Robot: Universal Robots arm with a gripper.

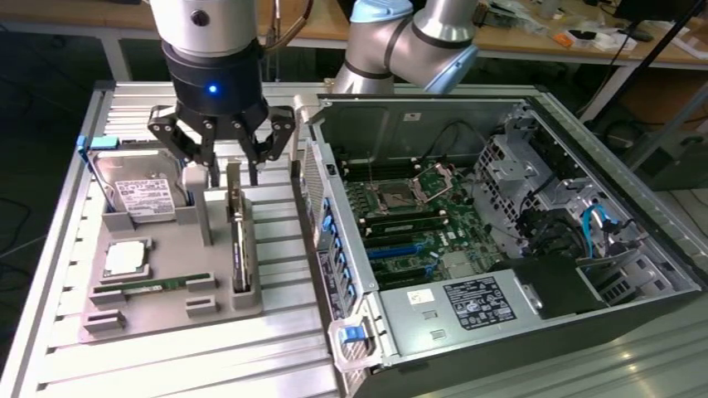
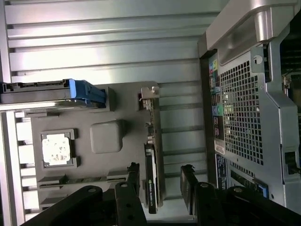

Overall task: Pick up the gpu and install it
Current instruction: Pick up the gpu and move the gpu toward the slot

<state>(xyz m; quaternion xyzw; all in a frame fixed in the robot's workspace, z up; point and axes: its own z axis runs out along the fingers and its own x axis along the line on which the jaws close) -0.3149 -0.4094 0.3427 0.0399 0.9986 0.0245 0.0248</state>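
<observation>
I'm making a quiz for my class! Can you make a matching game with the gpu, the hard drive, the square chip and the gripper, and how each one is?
1 gpu
2 hard drive
3 square chip
4 gripper

A lies flat in the grey holder
B open, holding nothing
C stands on edge, directly below the gripper
D stands with its white label showing

Pairs: 1-C, 2-D, 3-A, 4-B

Ribbed aluminium tabletop (image 1: pixel 166 356) carries two things: grey parts tray (image 1: pixel 210 265) on the exterior view's left, open PC case (image 1: pixel 420 116) just beside it on the exterior view's right.
</observation>
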